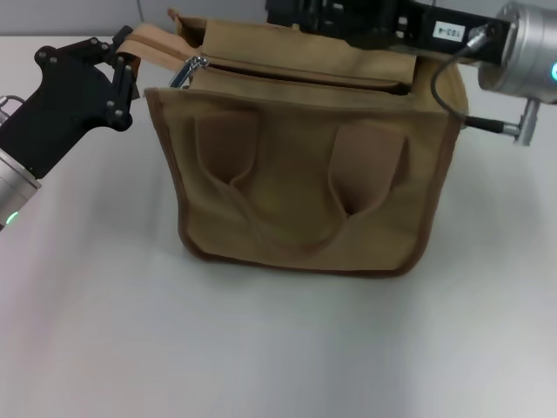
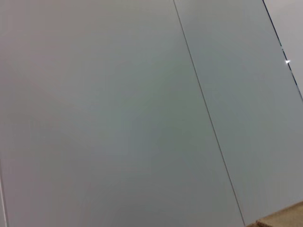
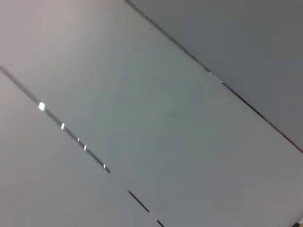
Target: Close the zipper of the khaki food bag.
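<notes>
My head view shows the khaki food bag (image 1: 300,187) on the white table (image 1: 261,348); its zipper (image 1: 186,70) slider sits beside my left gripper (image 1: 130,74), closed on the bag's end tab. My right gripper (image 1: 300,13) is above the bag's back edge, grip unclear. Both wrist views show mostly grey panels.

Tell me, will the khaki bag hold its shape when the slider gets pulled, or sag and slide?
The khaki food bag is soft canvas with drooping handles, so it will probably buckle. It stands on the smooth table, held by its end tab, so likely won't slide. The left gripper is beside the zipper; the right gripper is above the top's back edge.
</notes>
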You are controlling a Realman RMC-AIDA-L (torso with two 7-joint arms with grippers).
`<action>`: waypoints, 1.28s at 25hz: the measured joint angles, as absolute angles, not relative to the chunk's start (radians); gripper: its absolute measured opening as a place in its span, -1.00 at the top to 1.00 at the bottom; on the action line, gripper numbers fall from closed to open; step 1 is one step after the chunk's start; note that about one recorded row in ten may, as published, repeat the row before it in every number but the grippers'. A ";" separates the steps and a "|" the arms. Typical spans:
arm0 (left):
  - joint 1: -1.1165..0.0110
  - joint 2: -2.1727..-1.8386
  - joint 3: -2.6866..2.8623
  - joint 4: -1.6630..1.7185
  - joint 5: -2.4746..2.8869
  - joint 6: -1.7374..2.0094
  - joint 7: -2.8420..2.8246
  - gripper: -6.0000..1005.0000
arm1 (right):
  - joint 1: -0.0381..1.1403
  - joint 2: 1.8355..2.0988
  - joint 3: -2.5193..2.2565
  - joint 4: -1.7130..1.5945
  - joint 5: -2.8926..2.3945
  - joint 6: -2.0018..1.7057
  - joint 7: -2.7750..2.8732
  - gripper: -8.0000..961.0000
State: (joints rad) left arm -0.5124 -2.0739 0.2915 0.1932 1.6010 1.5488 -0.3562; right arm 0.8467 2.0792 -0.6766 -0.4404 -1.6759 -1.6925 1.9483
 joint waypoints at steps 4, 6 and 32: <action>-0.513 -2.074 0.291 0.193 1.599 1.557 -0.356 0.95 | 0.845 2.085 -0.700 -0.482 -1.662 -1.700 1.805 -0.43; -0.514 -2.074 0.291 0.193 1.598 1.558 -0.356 0.95 | 0.836 2.085 -0.701 -0.489 -1.640 -1.698 1.714 -0.43; -0.513 -2.074 0.290 0.172 1.577 1.565 -0.356 0.95 | 0.891 2.077 -0.948 -0.605 -1.683 -1.572 2.115 -0.43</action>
